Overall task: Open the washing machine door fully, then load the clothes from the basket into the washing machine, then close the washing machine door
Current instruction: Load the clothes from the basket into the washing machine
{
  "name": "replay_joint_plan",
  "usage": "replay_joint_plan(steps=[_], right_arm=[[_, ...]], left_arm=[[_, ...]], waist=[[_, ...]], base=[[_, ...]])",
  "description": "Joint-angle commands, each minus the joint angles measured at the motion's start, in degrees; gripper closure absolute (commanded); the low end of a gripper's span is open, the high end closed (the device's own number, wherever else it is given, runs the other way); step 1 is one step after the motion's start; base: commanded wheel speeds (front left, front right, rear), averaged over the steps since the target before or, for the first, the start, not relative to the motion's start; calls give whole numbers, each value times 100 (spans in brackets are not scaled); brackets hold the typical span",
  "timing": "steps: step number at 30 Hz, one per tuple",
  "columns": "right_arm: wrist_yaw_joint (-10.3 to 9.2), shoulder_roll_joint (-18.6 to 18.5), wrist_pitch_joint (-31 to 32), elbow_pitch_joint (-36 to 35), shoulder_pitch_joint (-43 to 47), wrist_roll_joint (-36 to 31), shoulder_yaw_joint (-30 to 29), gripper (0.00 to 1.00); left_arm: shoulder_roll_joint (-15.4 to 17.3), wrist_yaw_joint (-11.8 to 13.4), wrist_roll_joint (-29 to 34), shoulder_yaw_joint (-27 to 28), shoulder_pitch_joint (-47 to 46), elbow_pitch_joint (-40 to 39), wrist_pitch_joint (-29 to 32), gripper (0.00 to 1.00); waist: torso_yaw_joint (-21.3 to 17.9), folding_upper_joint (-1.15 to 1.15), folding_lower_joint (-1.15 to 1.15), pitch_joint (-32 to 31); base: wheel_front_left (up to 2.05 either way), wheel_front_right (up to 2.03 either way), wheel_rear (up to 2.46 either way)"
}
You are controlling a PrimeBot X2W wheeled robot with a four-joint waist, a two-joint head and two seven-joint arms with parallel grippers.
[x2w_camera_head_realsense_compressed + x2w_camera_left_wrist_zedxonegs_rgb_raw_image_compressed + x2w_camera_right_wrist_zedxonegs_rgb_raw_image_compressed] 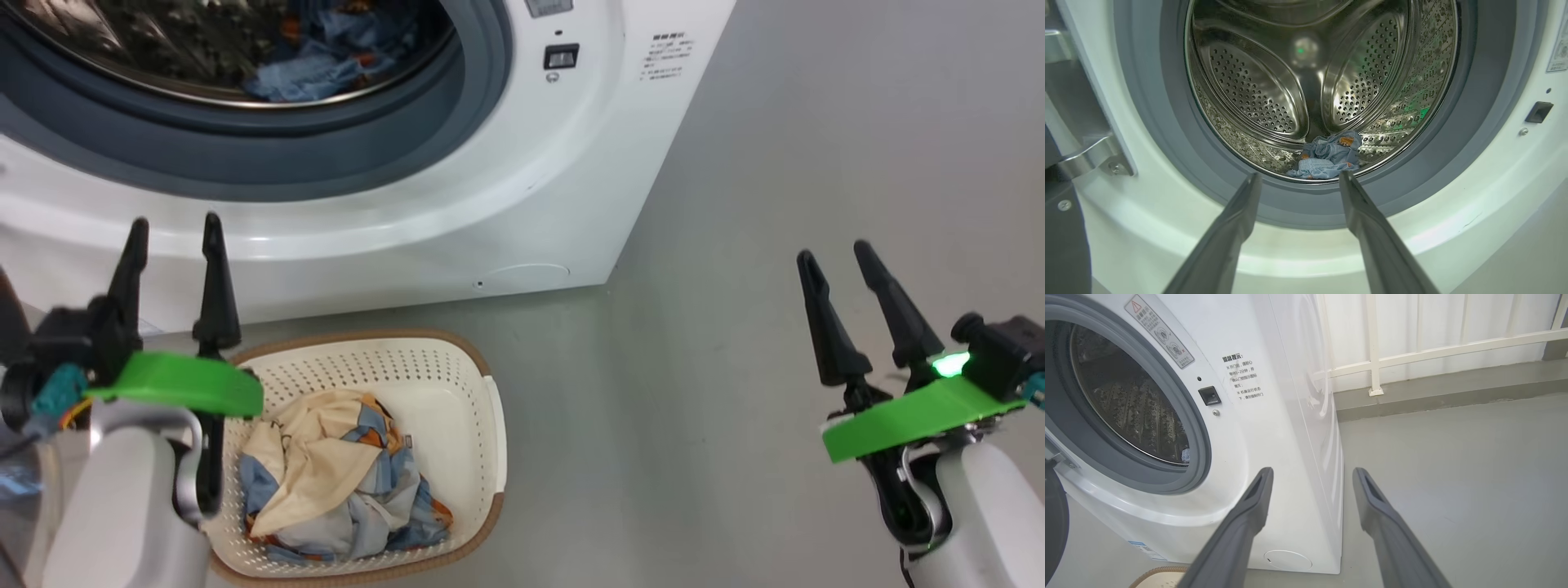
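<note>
- The dark curved panel at the far left of the washing machine (1274, 428) is probably the washing machine door (1053, 522), swung clear of the opening; too little of it shows to be certain. Treat it as rigid and heavy on its hinge. Push on the rim, not the glass.
- The left gripper (175, 220) is in front of the washing machine, jaws wide and holding nothing, fingers aimed at the drum (1257, 90).
- The basket (488, 408) sits on the floor (735, 327) just in front of the washing machine. It is light, stiff plastic and may slide if the load drags against it.
- The clothes (326, 465) lie in the basket as one crumpled cream and blue bundle. A blue garment (1327, 157) lies at the front of the drum, inside the washing machine.
- The fabric is light, soft and limp, not fragile. Pinch a raised fold at the top of the bundle. Expect trailing ends to catch on the basket rim or the grey gasket (1298, 204).
- The right gripper (833, 251) is to the right of the washing machine, jaws wide and empty.
</note>
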Motion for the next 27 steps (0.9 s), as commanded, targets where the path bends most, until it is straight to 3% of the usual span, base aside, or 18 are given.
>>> replay_joint_plan(steps=[1, 27], right_arm=[[9, -77, -27, -96, 201, 38, 107, 0], [9, -183, -27, 55, 571, 103, 187, 0]], left_arm=[[184, 67, -41, 216, 196, -290, -28, 0], [4, 323, -69, 342, 2058, -1668, -24, 0]], waist=[[78, 0, 0, -126], [225, 0, 0, -939]], base=[[0, 0, 0], [0, 0, 0]])
